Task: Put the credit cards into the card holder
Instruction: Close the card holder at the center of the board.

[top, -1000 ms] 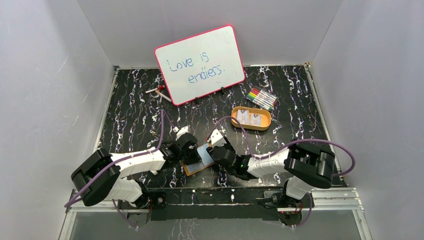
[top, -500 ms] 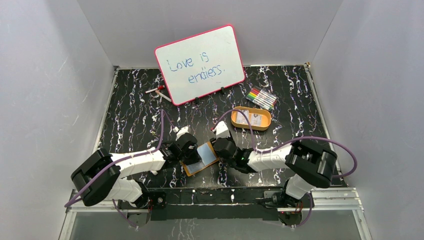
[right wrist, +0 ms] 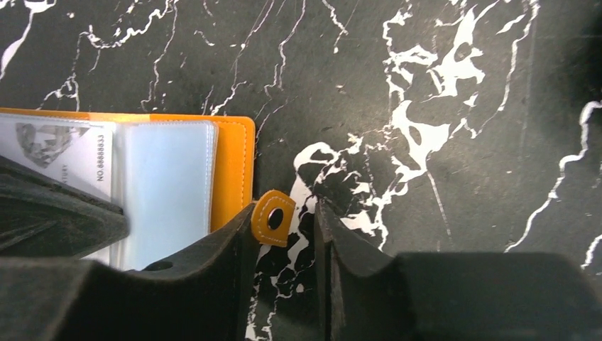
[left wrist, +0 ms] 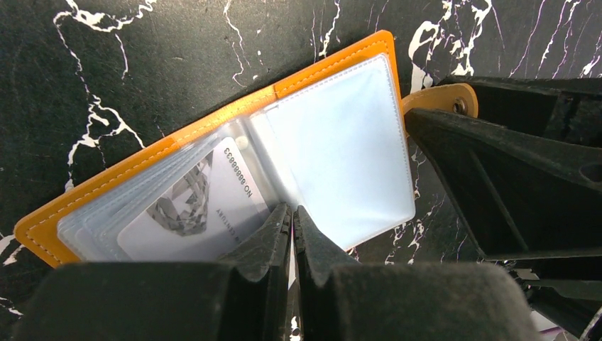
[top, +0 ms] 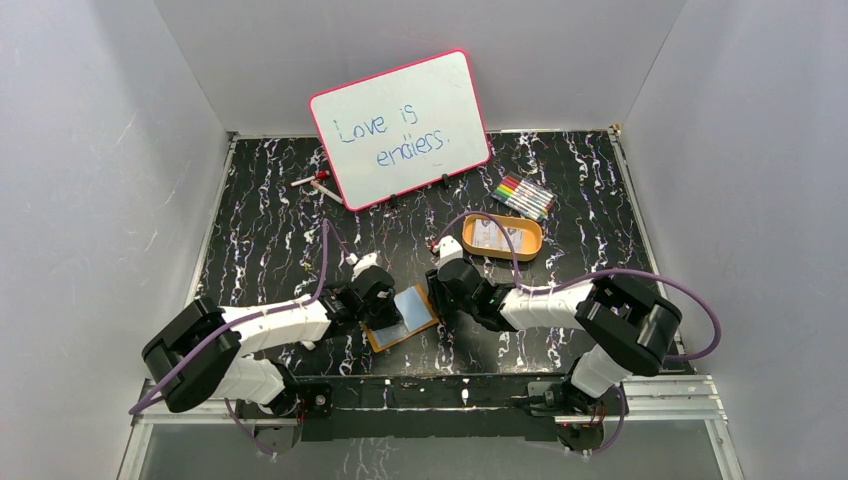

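Note:
The orange card holder lies open on the black marbled table between my arms. In the left wrist view one pale card sits in a clear sleeve on its left half. The right sleeve is empty. My left gripper is shut at the fold, with a thin sleeve edge pinched between its tips. My right gripper is slightly open and empty at the holder's right edge. The snap tab lies loose between its fingers. More cards lie in the orange tray.
The orange oval tray stands behind and to the right of the holder. A pink-rimmed whiteboard leans at the back. Coloured markers lie at the back right, and a red and white pen is left of the board.
My right gripper has turned and partly closed at the holder's right edge. My left gripper and the holder have stayed put.

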